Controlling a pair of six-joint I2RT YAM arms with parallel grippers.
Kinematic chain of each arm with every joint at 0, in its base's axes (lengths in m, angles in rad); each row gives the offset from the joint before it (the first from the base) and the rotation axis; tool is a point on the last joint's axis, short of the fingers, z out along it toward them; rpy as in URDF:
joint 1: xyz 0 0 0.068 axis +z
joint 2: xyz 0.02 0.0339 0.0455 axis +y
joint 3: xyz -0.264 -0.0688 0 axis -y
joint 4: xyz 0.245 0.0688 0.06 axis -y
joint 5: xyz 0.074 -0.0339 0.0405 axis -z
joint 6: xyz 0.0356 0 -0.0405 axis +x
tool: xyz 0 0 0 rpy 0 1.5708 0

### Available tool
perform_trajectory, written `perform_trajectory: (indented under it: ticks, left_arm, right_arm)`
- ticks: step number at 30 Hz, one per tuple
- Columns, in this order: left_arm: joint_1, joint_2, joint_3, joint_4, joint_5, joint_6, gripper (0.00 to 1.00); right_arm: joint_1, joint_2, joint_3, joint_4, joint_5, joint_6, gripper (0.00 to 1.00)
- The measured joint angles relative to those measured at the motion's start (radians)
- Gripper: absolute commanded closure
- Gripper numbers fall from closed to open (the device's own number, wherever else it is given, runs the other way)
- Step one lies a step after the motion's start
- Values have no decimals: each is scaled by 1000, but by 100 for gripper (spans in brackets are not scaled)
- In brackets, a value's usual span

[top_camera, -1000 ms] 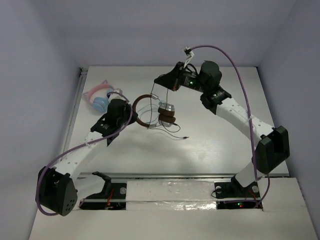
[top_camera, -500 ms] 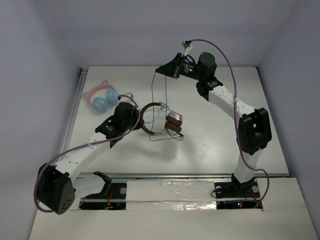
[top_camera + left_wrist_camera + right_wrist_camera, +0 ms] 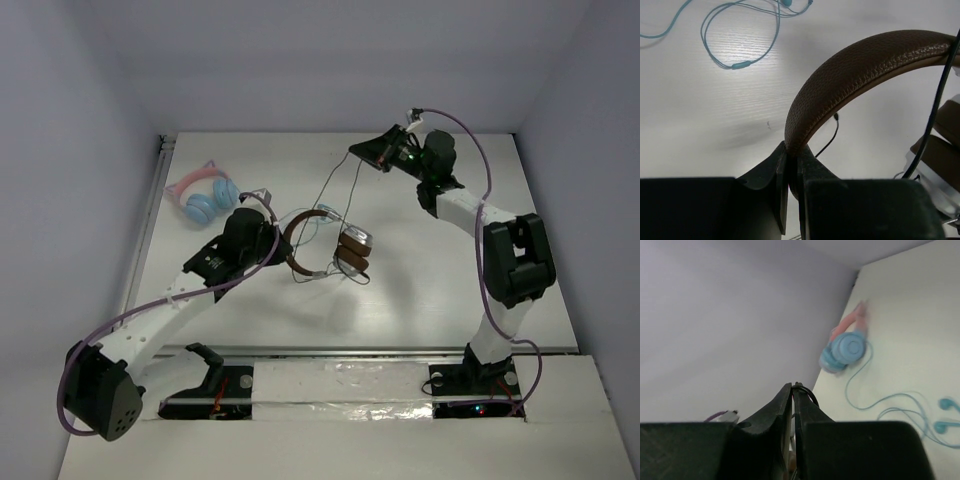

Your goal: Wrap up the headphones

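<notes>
The left gripper (image 3: 792, 160) clamped the headband (image 3: 865, 55), anchoring the headphones (image 3: 352, 250); the right gripper (image 3: 793, 390) pinched the cable (image 3: 338, 183) aloft, apparently tensioning it for winding.

Bright, even overhead light; soft shadows on table (image 3: 430, 290); glare patch in left wrist view; right wrist view blurred.

We see the headphones (image 3: 325, 248) mid-table, brown grained headband (image 3: 855, 60) arched on edge, silver cups (image 3: 356, 239) and brown pads (image 3: 348, 259) stacked together (just right), thin black cable (image 3: 335, 185) stretched straight upward
</notes>
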State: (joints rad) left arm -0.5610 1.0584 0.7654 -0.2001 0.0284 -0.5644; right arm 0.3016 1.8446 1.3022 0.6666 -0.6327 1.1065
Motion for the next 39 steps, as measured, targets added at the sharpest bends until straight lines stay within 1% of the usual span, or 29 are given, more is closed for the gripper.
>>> perform_trajectory:
  ticks: [4,7,9,11,13,15,18,20,24,27,28,29,30,32,33,36,39]
  left_arm:
    - [0,-26,0,-19,19,8,100]
    - [0,-31,0,-25,39,11,100]
    - [0,-38,0,-31,56,14,100]
    - [0,-53,0,-34,76,18,100]
    - [0,-71,0,-37,103,23,100]
    - [0,-89,3,-45,142,36,100]
    - [-3,-103,15,-63,207,53,100]
    - [-3,-103,32,-70,234,53,100]
    - [-3,-91,87,-97,245,60,100]
    - [-3,-63,121,-105,245,66,100]
    - [-2,-50,130,-105,244,67,100]
    - [0,-35,140,-103,243,67,100]
    - [2,-16,152,-106,243,69,100]
    - [15,27,179,-105,246,75,100]
    - [27,50,195,-105,248,79,100]
    - [80,106,253,-106,254,91,100]
    - [132,154,339,-113,256,99,100]
  right_arm:
    - [-80,2,-43,32,24,72,88]
    - [-103,2,-41,63,42,101,85]
    - [-106,12,-40,82,47,115,79]
    - [-107,31,-40,92,50,125,75]
    - [-113,58,-40,107,66,129,69]
    - [-126,79,-48,113,84,134,60]
    - [-147,85,-103,121,110,136,54]
    - [-161,85,-143,120,122,136,54]
    - [-173,38,-216,84,129,97,61]
    - [-158,-118,-277,-26,140,14,66]
    - [-150,-178,-283,-58,146,-21,78]
    - [-141,-245,-286,-85,154,-56,78]
    - [-134,-319,-295,-106,167,-87,91]
    - [-123,-470,-334,-123,182,-144,98]
    - [-122,-547,-360,-127,188,-168,100]
    - [-119,-746,-477,-134,201,-224,100]
    - [-119,-890,-621,-154,206,-270,100]
